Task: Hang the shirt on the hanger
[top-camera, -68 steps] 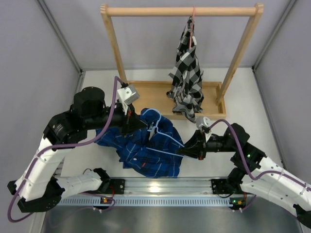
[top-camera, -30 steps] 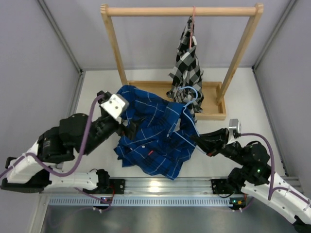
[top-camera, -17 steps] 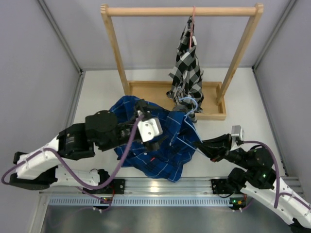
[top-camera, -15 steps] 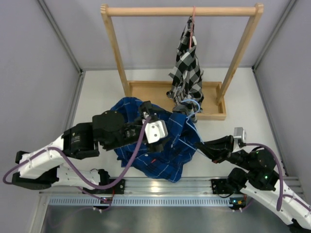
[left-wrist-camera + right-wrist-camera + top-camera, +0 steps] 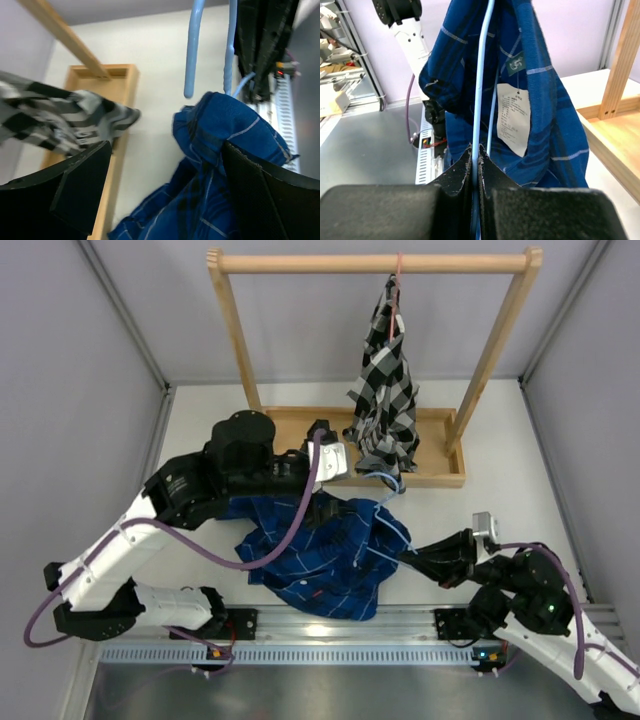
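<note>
Dark blue button-up shirt with thin white plaid lines point(image 5: 325, 555): hangs bunched near the arm bases, partly draped over the thin light blue wire hanger point(image 5: 482, 75), itself pinched in the closed right gripper point(image 5: 474, 150). Farther back, left gripper point(image 5: 166, 145) spread wide, holding nothing, facing the hanger's hook. Judged unfinished: shoulders not yet seated.

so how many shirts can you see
2: the blue shirt bunched in front of the wooden rack, and the checked shirt hanging from its top bar. None seems hidden.
</note>
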You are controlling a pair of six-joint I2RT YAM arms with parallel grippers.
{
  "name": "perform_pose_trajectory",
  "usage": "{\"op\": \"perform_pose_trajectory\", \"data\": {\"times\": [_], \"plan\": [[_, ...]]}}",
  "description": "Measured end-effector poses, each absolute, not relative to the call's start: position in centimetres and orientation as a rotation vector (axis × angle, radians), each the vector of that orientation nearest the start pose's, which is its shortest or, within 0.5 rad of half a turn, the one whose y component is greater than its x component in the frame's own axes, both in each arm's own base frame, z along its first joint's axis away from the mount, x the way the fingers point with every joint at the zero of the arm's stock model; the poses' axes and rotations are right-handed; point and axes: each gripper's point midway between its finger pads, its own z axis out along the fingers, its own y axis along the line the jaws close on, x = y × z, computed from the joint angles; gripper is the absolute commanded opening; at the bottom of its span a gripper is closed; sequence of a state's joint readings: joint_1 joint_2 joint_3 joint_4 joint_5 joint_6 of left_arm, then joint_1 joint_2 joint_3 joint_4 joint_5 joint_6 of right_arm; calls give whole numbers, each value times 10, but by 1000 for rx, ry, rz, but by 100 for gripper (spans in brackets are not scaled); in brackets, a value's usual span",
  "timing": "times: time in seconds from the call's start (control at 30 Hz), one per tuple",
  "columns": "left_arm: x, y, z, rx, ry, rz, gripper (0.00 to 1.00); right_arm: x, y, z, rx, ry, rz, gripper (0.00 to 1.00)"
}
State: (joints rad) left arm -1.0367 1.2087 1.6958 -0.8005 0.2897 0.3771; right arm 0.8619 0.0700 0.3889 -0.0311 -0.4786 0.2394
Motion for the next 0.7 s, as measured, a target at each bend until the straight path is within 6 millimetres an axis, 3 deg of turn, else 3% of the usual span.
{"op": "perform_pose_trajectory", "data": {"times": [0.17,0.27,0.4,0.7], "plan": [[116,-316,382,1582,1368,-908,72,54,206,295,-860,1153,1244,0],[107,-312,381,1612,1360,-987,72,50,205,297,-874,1141,1254,0],[104,-309,383,1617,1354,-1057,60,43,207,295,-913,1131,1279,0],[91,-309,380,1650,1361,-1193,62,38,210,293,-953,1127,1302,0]]}}
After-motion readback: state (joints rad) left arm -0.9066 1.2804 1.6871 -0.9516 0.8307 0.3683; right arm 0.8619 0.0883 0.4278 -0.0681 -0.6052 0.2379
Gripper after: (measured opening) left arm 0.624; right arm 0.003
